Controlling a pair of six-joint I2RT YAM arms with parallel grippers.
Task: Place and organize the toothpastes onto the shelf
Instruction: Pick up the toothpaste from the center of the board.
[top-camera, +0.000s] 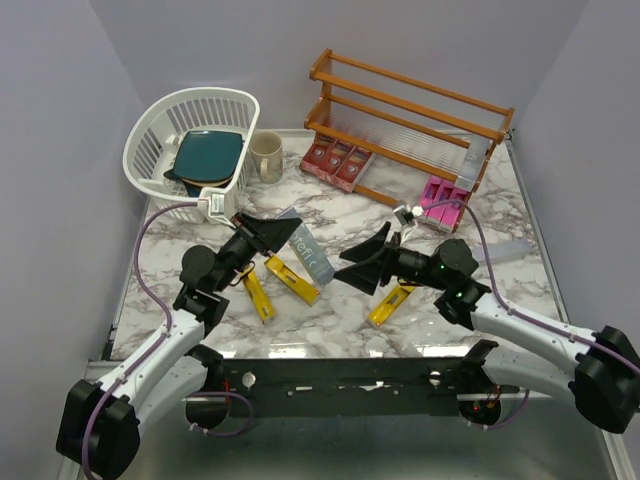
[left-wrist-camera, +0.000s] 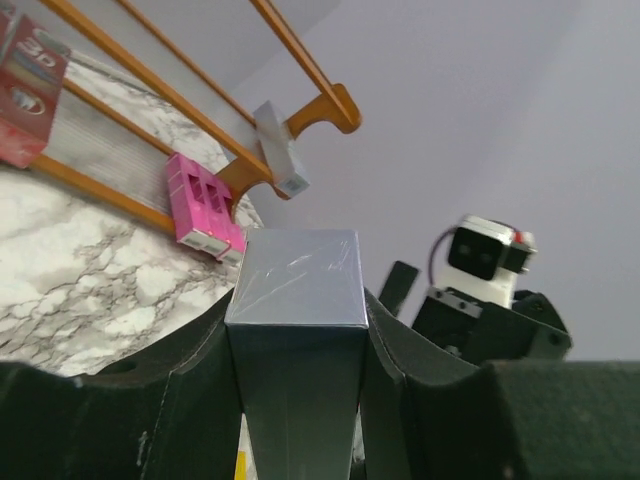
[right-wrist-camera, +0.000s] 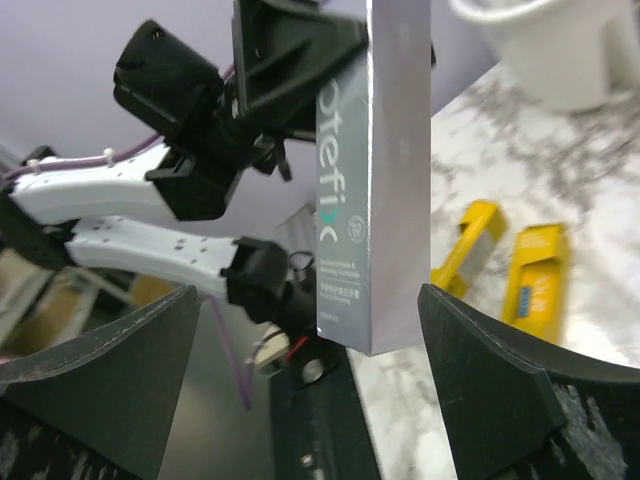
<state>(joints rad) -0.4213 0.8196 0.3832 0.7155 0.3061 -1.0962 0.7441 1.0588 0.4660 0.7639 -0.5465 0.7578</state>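
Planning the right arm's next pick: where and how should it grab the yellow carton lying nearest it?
Probably grip the yellow rectangular cardboard carton at mid-length, across its narrow width, coming straight down. It lies flat on the marble-patterned table, long and slim, with bare surface beside both long edges.

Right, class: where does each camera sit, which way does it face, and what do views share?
Top external: above and behind the bases, facing down at the table; left arm and right arm show.
Left wrist: faces along the left gripper toward the shelf; its fingers clamp the silver carton.
Right wrist: faces past the open right gripper toward the left arm.
Shared: all show the silver carton.
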